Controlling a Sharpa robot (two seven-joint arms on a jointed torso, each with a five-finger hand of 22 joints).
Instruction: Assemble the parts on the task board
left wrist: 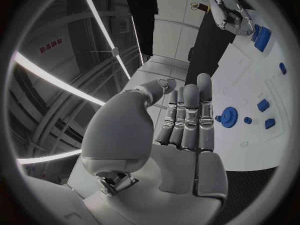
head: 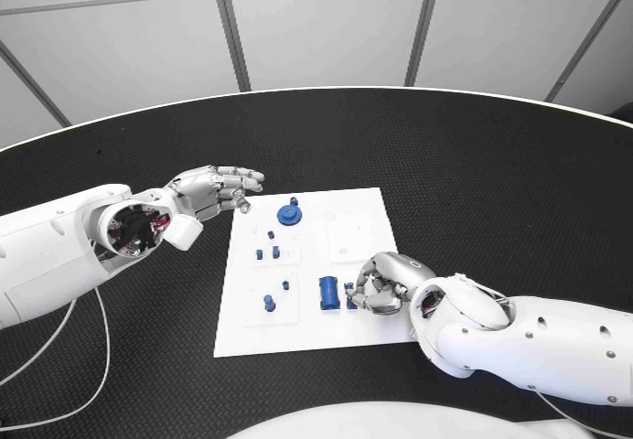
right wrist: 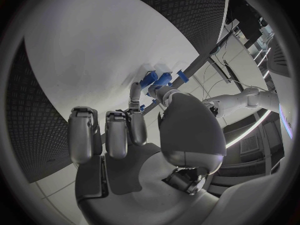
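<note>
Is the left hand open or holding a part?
Open: the left hand hovers beside the task board, fingers extended, nothing in its palm.

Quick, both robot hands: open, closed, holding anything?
Left robot hand: open, fingers straight, holding nothing.
Right robot hand: fingertips at a small blue part on the task board; grip cannot be told.

White task board (head: 356,320) on black table (head: 501,183)

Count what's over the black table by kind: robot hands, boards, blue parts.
Robot hands: 2, the left robot hand and the right robot hand
White task board: 1
Blue parts: 9 in plain sight; the right robot hand may hide more
Total: 12
</note>
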